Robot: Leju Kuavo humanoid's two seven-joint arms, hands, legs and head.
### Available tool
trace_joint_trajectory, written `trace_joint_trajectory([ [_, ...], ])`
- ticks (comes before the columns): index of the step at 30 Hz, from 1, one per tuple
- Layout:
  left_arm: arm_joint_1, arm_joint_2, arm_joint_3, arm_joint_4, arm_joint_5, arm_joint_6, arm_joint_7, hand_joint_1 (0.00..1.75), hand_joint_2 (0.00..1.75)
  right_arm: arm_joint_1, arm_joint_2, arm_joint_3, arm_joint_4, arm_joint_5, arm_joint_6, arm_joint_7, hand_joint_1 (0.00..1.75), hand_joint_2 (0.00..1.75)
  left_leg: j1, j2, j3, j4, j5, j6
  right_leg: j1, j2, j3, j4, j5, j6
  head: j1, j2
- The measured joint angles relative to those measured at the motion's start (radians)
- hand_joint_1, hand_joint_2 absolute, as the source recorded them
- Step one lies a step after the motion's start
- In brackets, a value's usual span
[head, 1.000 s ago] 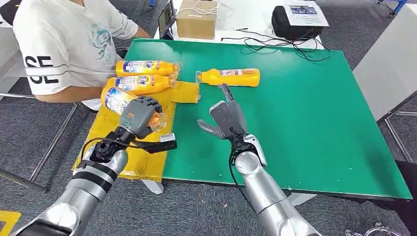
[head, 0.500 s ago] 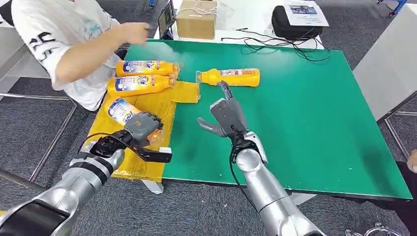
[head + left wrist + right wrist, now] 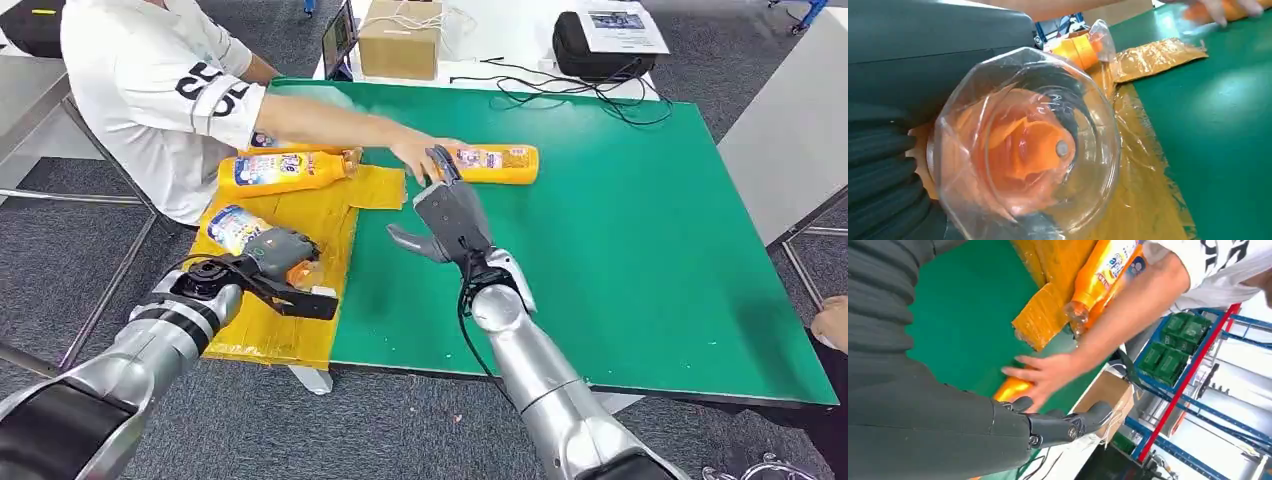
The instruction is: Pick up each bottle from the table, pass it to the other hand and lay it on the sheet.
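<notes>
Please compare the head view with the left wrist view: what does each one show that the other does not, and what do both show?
The head view alone shows the right hand open over the green table, the cardboard box, the black bag and the person's white shirt. The left wrist view alone shows, from very close, the clear cap of the bottle that the left hand holds. Both show this bottle, the yellow sheet, the green table, and the person's hand on another bottle.

Glossy plastic bottle (image 3: 1023, 150); crinkled shiny sheet (image 3: 290, 300).
</notes>
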Motion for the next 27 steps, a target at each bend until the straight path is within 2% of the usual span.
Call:
trace_joint_trajectory([
  [1,-0.002,0.000,0.000,0.004,0.010,-0.001,-0.002,1.75,1.75,-0.004,0.000,0.002,0.005,-0.003,0.000,0.000,0.00,1.75,0.000,0.000,0.000,0.000,0.000,0.000,0.000,0.000,0.000,0.000,0.000,0.000,0.000,0.000],
  [2,-0.002,0.000,0.001,0.007,0.024,-0.002,-0.003,1.43,1.75,-0.006,0.000,0.005,0.010,-0.008,-0.001,-0.001,0.00,1.75,0.000,0.000,0.000,0.000,0.000,0.000,0.000,0.000,0.000,0.000,0.000,0.000,0.000,0.000],
  [3,-0.002,0.000,0.002,0.009,0.034,-0.002,-0.003,0.35,1.75,-0.009,0.001,0.006,0.014,-0.014,-0.001,-0.001,0.00,1.75,0.000,0.000,0.000,0.000,0.000,0.000,0.000,0.000,0.000,0.000,0.000,0.000,0.000,0.000],
  [4,-0.002,0.000,0.003,0.012,0.043,-0.002,-0.003,0.00,1.75,-0.011,0.001,0.010,0.018,-0.016,-0.002,-0.001,0.00,1.75,0.000,0.000,0.000,0.000,0.000,0.000,0.000,0.000,0.000,0.000,0.000,0.000,0.000,0.000],
  [27,0.035,-0.022,0.031,0.034,0.130,0.053,-0.060,0.00,1.75,-0.042,0.003,0.019,0.090,-0.051,0.019,-0.011,0.00,1.75,0.000,0.000,0.000,0.000,0.000,0.000,0.000,0.000,0.000,0.000,0.000,0.000,0.000,0.000],
])
